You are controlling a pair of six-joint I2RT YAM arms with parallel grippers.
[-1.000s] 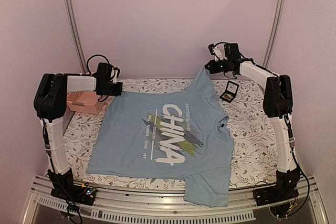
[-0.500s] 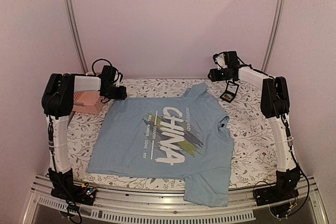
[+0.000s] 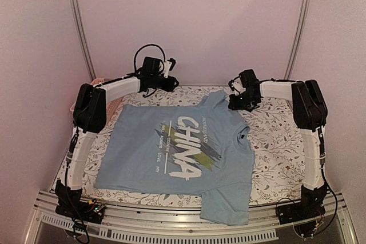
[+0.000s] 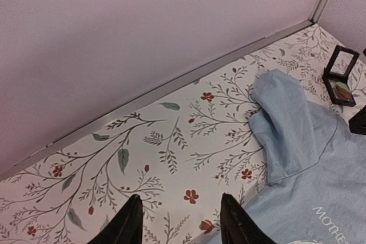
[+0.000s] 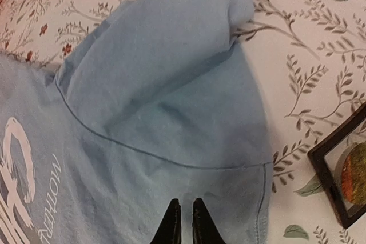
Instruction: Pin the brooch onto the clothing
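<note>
one shirt (image 3: 177,147) under right gripper (image 5: 184,210), fingers pressed together. one brooch (image 5: 357,173) in one case (image 5: 325,184), right of it. left gripper (image 4: 178,221) spread.

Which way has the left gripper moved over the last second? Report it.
Yes. The left gripper has swung right, away from the left metal post, toward the far sleeve of the shirt.
</note>
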